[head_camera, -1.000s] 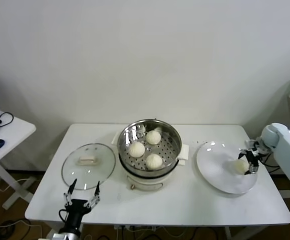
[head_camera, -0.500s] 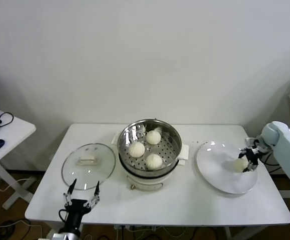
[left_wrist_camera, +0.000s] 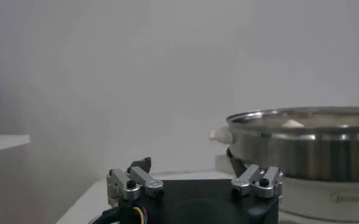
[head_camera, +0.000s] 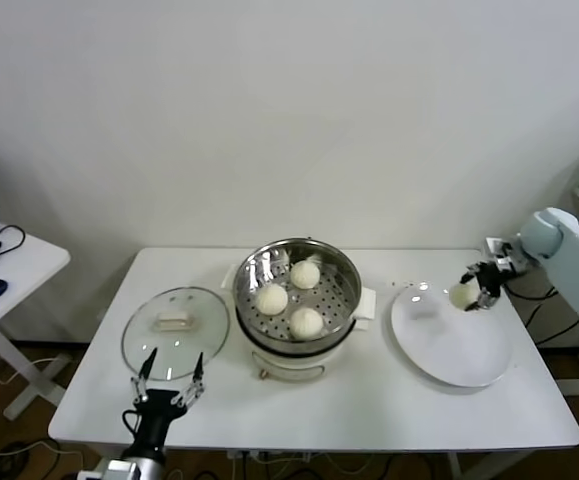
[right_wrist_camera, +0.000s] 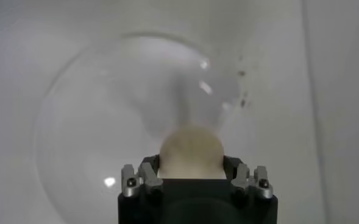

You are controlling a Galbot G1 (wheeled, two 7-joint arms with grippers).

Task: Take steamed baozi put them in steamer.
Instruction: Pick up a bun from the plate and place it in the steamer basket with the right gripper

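Head view, right gripper (head_camera: 472, 291): I see it clamped on one steamed baozi (head_camera: 460, 295), held in the air over the far rim of the white plate (head_camera: 449, 345)
Head view, steamer (head_camera: 298, 300): I have it mid-table on its white pot base, with three buns (head_camera: 306, 322) lying on the perforated bottom
Head view, glass lid (head_camera: 175, 331): flat on the table (head_camera: 369, 410) just left of the steamer
Head view, left gripper (head_camera: 169, 377): parked at the near table edge below the lid, fingers spread apart, gripping nothing
Left wrist view, steamer (left_wrist_camera: 307, 146): I see its shiny steel wall beyond the fingers (left_wrist_camera: 135, 181), which stand apart with nothing between them
Right wrist view, baozi (right_wrist_camera: 191, 151): pinched between the closed fingers (right_wrist_camera: 149, 175), the plate (right_wrist_camera: 100, 134) beneath it bare
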